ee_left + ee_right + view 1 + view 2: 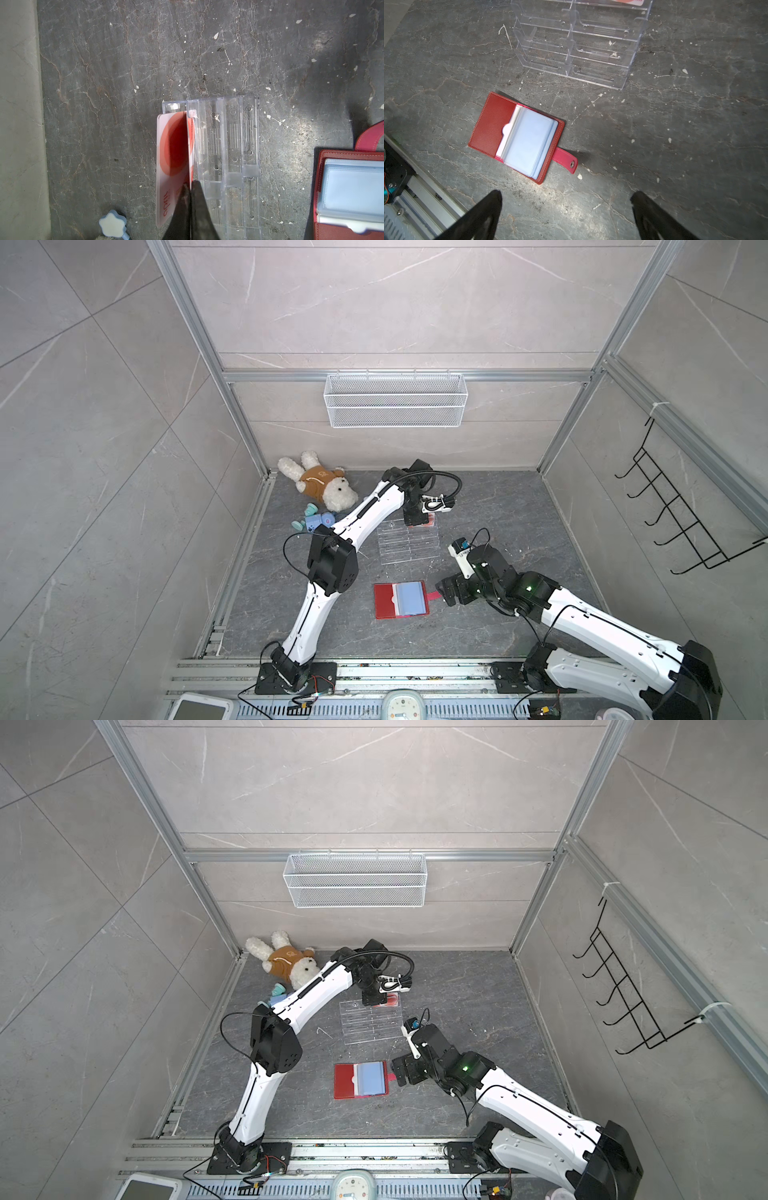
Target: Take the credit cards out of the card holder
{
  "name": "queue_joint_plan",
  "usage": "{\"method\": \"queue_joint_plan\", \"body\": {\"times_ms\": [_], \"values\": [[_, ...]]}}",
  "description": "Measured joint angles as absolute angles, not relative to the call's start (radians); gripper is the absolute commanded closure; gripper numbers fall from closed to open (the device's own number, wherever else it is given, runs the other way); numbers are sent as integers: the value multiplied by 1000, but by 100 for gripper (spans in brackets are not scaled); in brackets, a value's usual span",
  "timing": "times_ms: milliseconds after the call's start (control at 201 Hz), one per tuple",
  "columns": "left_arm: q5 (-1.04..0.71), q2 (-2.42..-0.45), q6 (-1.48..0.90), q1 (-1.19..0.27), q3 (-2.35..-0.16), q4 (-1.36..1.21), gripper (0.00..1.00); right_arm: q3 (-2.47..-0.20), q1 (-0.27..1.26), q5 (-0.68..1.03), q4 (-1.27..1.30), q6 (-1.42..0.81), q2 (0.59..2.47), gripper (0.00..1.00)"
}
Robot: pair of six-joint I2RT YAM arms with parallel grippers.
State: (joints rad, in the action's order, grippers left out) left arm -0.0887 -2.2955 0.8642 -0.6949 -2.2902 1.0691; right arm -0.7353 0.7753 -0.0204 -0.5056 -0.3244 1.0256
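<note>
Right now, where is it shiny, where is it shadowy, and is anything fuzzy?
Right wrist view: a bright glare patch on the table near the card holder, whose strap throws a dark shadow; the open right gripper looks fuzzy. Left wrist view: the left gripper, pinching a credit card, is blurry too.

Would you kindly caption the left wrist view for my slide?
Left hand, shut on a credit card, holds it at the clear stand; the open card holder lies apart.

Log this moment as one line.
left gripper: shut on credit card, at acrylic stand | right gripper: open, beside card holder | card holder: lying open
</note>
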Motion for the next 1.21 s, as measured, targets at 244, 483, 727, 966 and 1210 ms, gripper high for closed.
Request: {"method": "queue_joint_plan", "body": {"times_ms": [244,483,727,966,1210], "values": [[-86,-2296,860,-695,-2290,1069,100,-735,775,-23,-506,-324,1026,0],[-76,-2296,852,-695,-2295,1069,100,-735,775,-23,-505,-324,1026,0],[-57,-2296,844,-695,-2323,1071,100,-735,775,-23,-505,-324,1026,0],[-53,-2296,845,-695,-2328,1077,100,-735,775,-23,-505,-324,1026,0],[-45,-2297,849,-696,-2336,1078,100,-735,775,-23,-505,-324,1028,0]]}}
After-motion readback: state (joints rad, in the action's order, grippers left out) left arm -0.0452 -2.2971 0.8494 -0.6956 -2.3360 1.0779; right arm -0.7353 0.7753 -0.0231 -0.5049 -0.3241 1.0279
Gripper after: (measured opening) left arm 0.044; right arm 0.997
